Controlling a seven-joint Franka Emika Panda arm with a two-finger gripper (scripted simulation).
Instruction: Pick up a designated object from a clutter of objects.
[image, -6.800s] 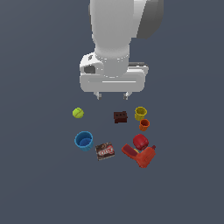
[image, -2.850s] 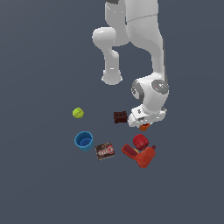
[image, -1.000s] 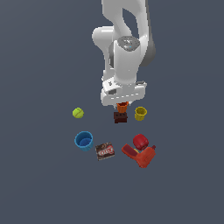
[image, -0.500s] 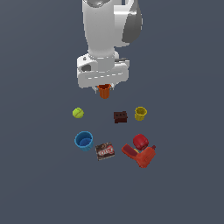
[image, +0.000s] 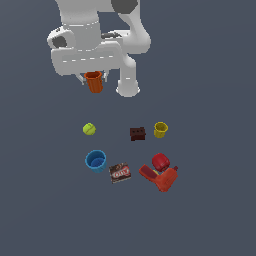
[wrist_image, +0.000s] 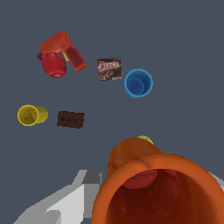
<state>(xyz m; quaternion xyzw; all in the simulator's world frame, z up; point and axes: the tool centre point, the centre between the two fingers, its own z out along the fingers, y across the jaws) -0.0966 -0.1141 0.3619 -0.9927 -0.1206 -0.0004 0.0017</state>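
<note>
The small orange cup (image: 94, 82) hangs high above the surface, held under the white hand of my gripper (image: 93, 79), which is shut on it. In the wrist view the orange cup (wrist_image: 153, 188) fills the near foreground, its mouth toward the camera, with a grey finger (wrist_image: 74, 197) beside it. The clutter lies far below: a yellow-green ball (image: 89, 129), a blue cup (image: 95, 161), a yellow cup (image: 160, 129), a dark brown block (image: 137, 133), a brown box (image: 120, 172), a red apple-like ball (image: 160, 161) and a red tool (image: 162, 178).
In the wrist view, the blue cup (wrist_image: 138, 82), brown box (wrist_image: 109, 68), red tool (wrist_image: 63, 47), red ball (wrist_image: 54, 64), yellow cup (wrist_image: 30, 115) and brown block (wrist_image: 70, 119) spread over the dark grey floor. The yellow-green ball (wrist_image: 145, 139) peeks from behind the held cup.
My gripper has lifted the orange cup out of the clutter, rising and shifting toward the exterior view's left. The other objects stay where they were.
</note>
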